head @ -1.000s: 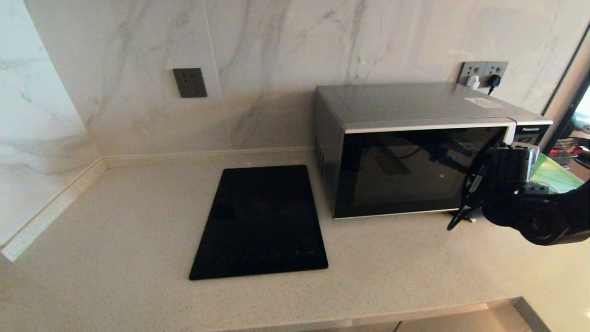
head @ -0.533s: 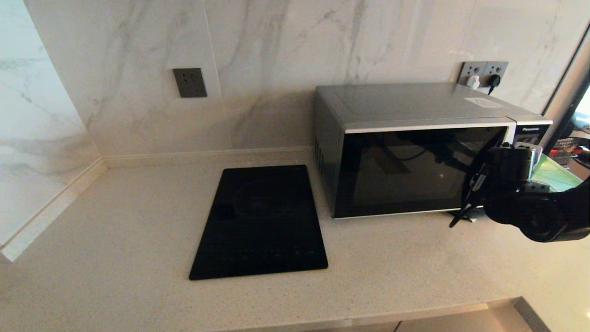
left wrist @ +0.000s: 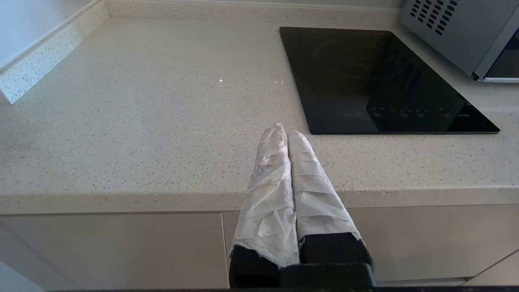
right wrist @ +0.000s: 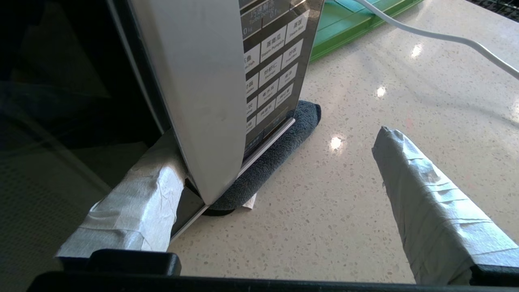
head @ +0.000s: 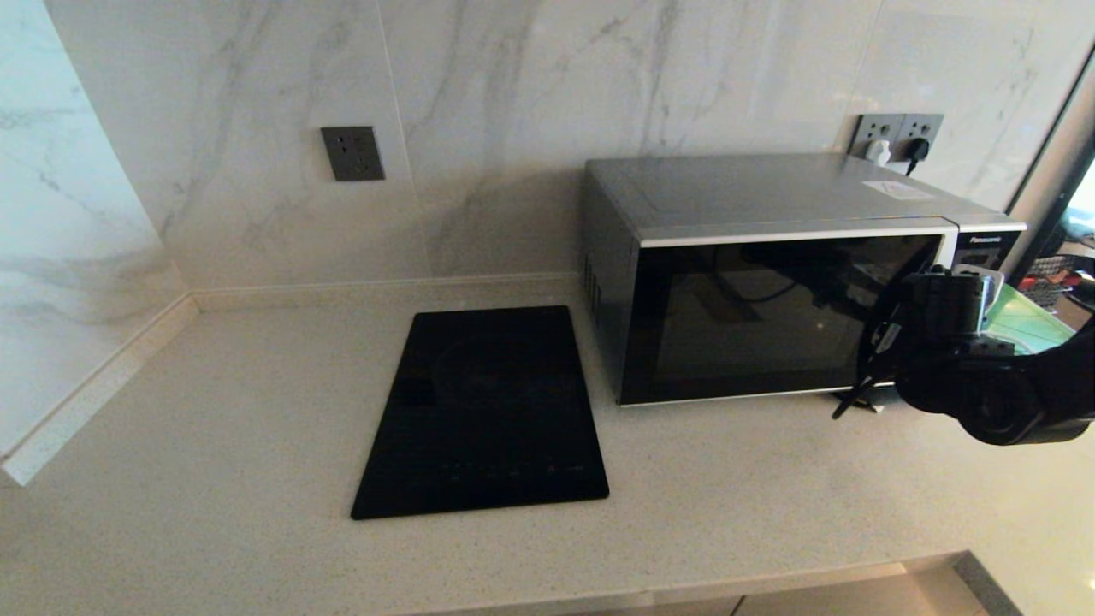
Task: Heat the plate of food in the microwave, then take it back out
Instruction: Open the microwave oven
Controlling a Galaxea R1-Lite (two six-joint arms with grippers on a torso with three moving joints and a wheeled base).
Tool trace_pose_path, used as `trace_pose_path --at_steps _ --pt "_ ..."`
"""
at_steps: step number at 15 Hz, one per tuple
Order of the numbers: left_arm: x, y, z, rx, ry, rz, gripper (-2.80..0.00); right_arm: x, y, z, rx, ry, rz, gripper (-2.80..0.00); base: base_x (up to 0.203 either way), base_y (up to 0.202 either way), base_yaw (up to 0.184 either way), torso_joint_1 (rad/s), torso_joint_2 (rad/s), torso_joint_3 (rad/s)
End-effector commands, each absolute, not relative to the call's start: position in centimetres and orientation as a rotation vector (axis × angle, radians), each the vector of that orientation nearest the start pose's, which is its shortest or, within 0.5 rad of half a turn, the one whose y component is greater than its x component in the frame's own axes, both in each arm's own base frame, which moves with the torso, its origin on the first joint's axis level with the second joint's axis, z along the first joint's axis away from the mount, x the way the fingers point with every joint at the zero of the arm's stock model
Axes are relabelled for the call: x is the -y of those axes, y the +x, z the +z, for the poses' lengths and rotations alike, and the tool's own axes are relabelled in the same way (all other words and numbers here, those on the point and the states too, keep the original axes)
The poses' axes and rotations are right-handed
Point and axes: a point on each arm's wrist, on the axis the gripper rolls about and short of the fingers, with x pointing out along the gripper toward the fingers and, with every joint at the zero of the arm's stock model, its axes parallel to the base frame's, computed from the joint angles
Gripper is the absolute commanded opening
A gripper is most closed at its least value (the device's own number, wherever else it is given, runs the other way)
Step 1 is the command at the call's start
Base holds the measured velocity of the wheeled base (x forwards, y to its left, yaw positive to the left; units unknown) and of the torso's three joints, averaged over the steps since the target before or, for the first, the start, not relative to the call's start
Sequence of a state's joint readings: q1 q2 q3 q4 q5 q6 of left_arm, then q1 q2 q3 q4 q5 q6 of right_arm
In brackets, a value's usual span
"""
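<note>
The microwave [head: 770,316] stands at the back right of the counter with its black glass door closed. My right gripper [right wrist: 279,142] is open at the door's right side. One taped finger [right wrist: 138,202] sits behind the curved silver handle [right wrist: 198,101], and the other finger [right wrist: 425,190] hangs free over the counter beyond the button panel [right wrist: 271,77]. In the head view the right wrist [head: 941,334] covers the handle. My left gripper [left wrist: 284,129] is shut and empty, parked over the counter's front edge. The plate of food is out of view.
A flat black cooktop [head: 488,411] lies left of the microwave. A green cutting board [head: 1022,321] leans to the microwave's right, a white cable [right wrist: 438,36] runs across the counter there, and a dark towel [right wrist: 275,154] lies under the microwave's front corner. Wall sockets [head: 898,133] sit behind.
My right arm has shifted slightly beside the handle. The microwave door looks unmoved.
</note>
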State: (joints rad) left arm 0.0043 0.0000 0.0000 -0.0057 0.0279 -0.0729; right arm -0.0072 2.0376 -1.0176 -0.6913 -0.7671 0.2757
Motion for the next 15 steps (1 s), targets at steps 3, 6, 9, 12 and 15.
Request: trace_pose_path --at_steps 3,6,9,12,15 --pt "-0.06 -2.27 7.61 0.006 -0.074 0.034 -2.80 2.22 38.37 12.46 -0.202 0.139 -0.818 0.00 0.000 0.000 0.000 0.000 0.00 0.000" --pt "-0.06 -2.27 7.61 0.006 -0.074 0.034 -2.80 2.26 38.55 12.41 -0.201 0.140 -0.819 -2.80 0.000 0.000 0.000 0.000 0.00 0.000" --pt "-0.06 -2.27 7.61 0.006 -0.074 0.034 -2.80 2.40 38.68 12.57 -0.197 0.136 -0.821 -2.80 0.000 0.000 0.000 0.000 0.00 0.000" --pt "-0.06 -2.28 7.61 0.007 -0.074 0.034 -2.80 2.46 38.68 12.58 -0.197 0.133 -0.823 -2.80 0.000 0.000 0.000 0.000 0.00 0.000" --pt "-0.06 -2.28 7.61 0.007 -0.074 0.034 -2.80 2.40 38.70 12.69 -0.193 0.135 -0.821 -2.80 0.000 0.000 0.000 0.000 0.00 0.000"
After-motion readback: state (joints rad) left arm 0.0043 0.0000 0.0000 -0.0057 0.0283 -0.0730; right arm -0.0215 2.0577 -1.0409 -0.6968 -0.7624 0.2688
